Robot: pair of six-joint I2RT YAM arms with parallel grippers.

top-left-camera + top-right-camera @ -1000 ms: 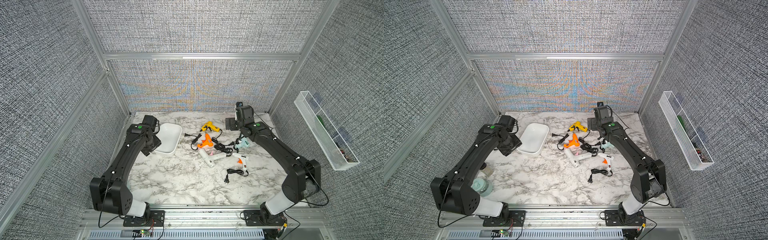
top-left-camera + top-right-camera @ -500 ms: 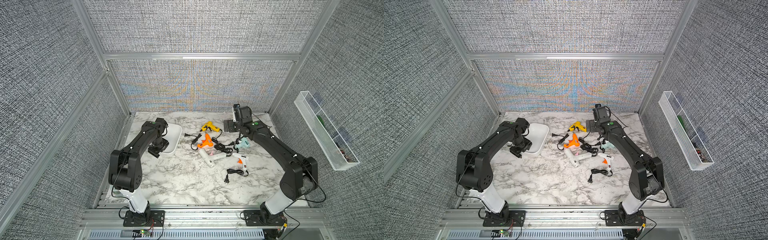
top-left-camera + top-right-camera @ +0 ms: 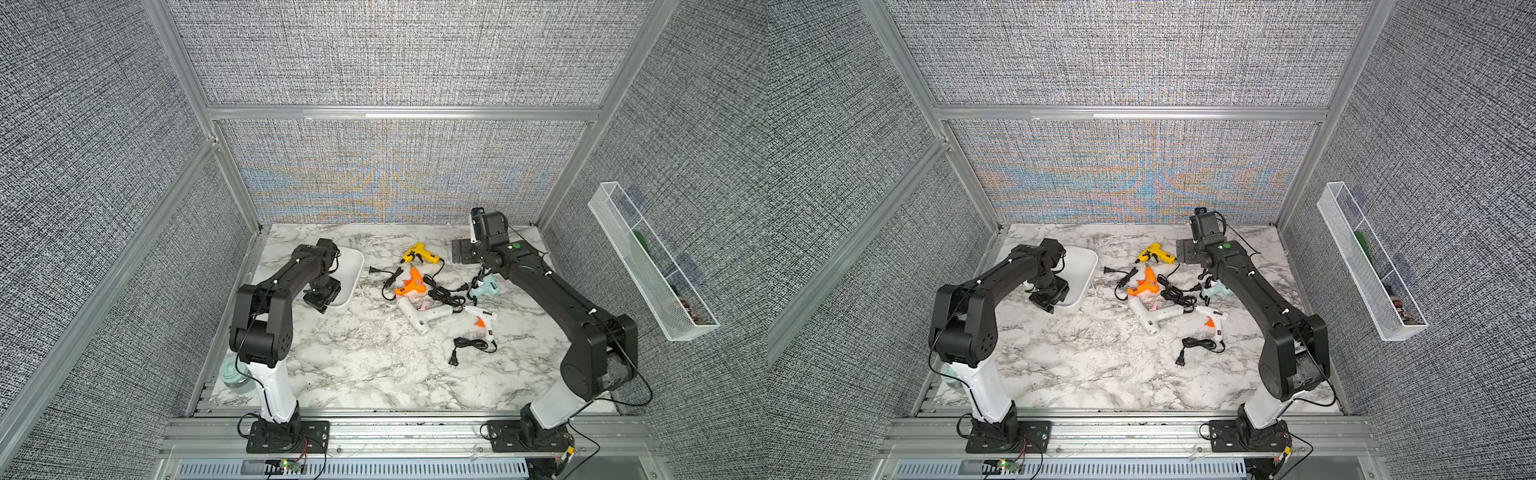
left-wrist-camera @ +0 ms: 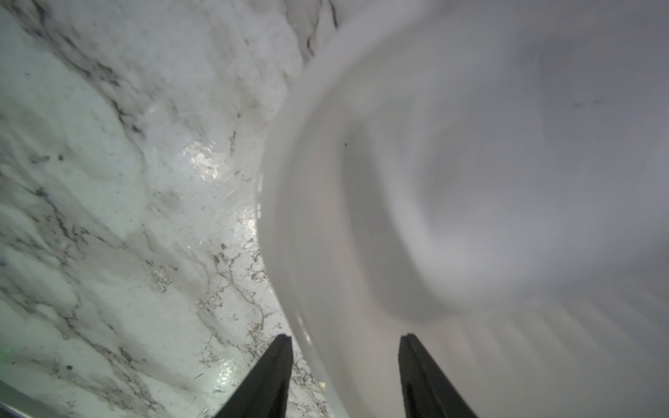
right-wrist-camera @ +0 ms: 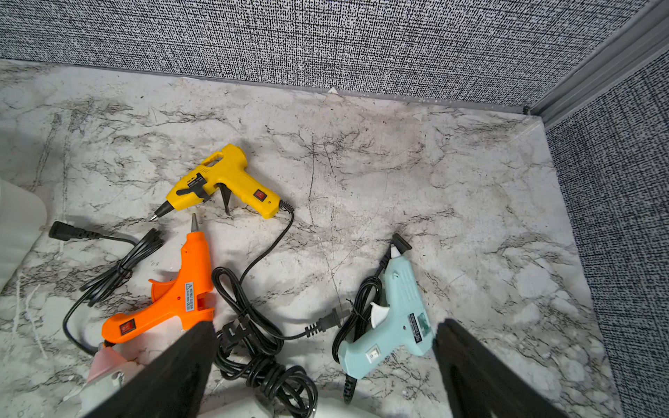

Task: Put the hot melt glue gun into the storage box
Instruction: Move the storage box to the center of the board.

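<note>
We find the left gripper (image 4: 344, 336) part-open astride the rim of the storage box (image 3: 354, 272), left of centre in both top views. The right gripper (image 5: 325, 324) gapes wide, holding nothing, above the orange glue gun (image 5: 188, 289) and blue glue gun (image 5: 402, 315), mid-frame on the table (image 3: 353, 374).

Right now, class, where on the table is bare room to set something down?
Free: the marble table, its front from the near edge up to the loose plug cord; also the back strip behind the yellow glue gun. Crowded: the middle beside the storage box, where the orange glue gun, white glue gun and black cords tangle.
</note>
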